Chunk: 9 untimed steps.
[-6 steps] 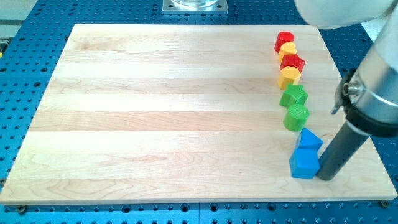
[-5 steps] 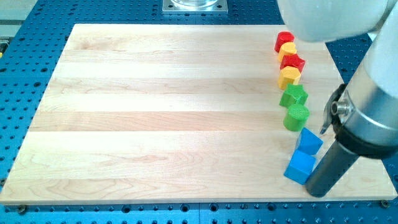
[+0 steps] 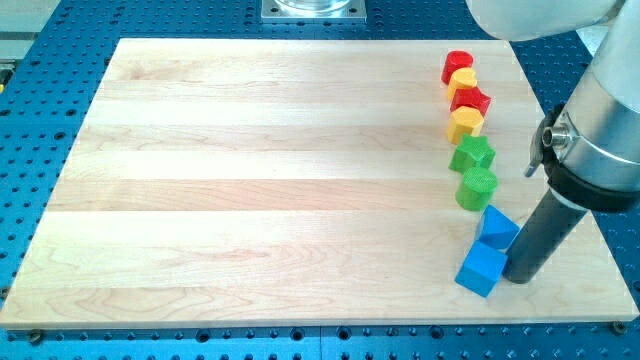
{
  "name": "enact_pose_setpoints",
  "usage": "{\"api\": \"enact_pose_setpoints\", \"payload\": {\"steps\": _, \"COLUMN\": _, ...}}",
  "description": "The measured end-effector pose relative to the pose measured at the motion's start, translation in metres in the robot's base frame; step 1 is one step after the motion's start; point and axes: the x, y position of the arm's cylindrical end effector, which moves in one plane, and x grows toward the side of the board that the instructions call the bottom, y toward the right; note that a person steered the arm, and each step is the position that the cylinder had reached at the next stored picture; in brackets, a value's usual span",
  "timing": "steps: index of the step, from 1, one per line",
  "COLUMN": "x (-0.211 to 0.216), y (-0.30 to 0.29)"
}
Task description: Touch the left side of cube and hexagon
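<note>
A blue cube (image 3: pixel 481 270) lies turned at an angle near the board's bottom right. My tip (image 3: pixel 518 279) stands right against the cube's right side, just below a second blue block (image 3: pixel 497 227) with a sloped top. Above them a column of blocks runs up the right side: a green cylinder (image 3: pixel 477 187), a green star (image 3: pixel 471 154), a yellow hexagon-like block (image 3: pixel 465 123), a red star (image 3: pixel 470 100), a small yellow block (image 3: pixel 462 78) and a red block (image 3: pixel 457 64). The tip is to the right of the whole column.
The wooden board (image 3: pixel 250 180) lies on a blue perforated table (image 3: pixel 30 120). The board's right edge (image 3: pixel 590 230) is close behind the rod. The arm's large grey body (image 3: pixel 605 130) overhangs the right edge. A metal mount (image 3: pixel 313 9) sits at the view's top.
The blue cube has slid a little left and down and turned. My tip dipped toward the view's bottom, then came back up beside the cube.
</note>
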Motion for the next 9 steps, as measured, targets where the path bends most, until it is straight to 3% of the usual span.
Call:
{"api": "enact_pose_setpoints", "payload": {"steps": 3, "x": 0.023, "y": 0.033}}
{"api": "enact_pose_setpoints", "payload": {"steps": 6, "x": 0.036, "y": -0.048}}
{"api": "enact_pose_setpoints", "payload": {"steps": 8, "x": 0.033, "y": -0.149}}
{"api": "enact_pose_setpoints", "payload": {"steps": 9, "x": 0.02, "y": -0.145}}
